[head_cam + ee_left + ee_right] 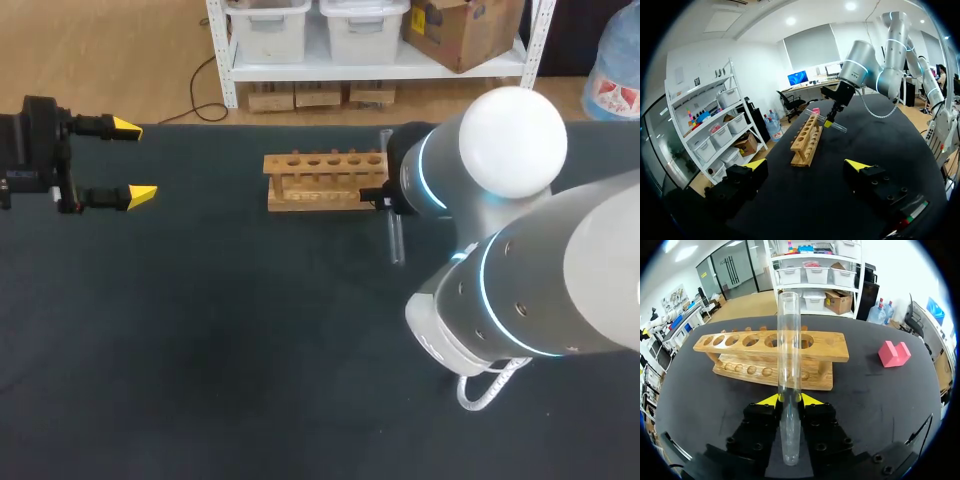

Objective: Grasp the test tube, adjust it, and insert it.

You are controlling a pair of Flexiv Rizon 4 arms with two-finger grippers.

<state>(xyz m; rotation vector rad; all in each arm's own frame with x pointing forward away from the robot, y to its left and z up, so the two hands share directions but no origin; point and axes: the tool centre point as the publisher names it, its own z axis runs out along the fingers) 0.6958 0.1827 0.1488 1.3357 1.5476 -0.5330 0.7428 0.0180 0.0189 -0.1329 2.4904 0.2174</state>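
The right arm (520,280) fills the lower right of the head view. The right gripper (789,400) is clamped on the tube (789,355), a yellow tip pressing each side near its middle, and the open end points ahead toward the rack (770,352). In the head view the tube sits right of centre, at the rack's right end. A pink block (894,353) lies on the table off that end. At upper left, the left gripper (135,160) hovers with its fingers spread wide, well apart from the rack.
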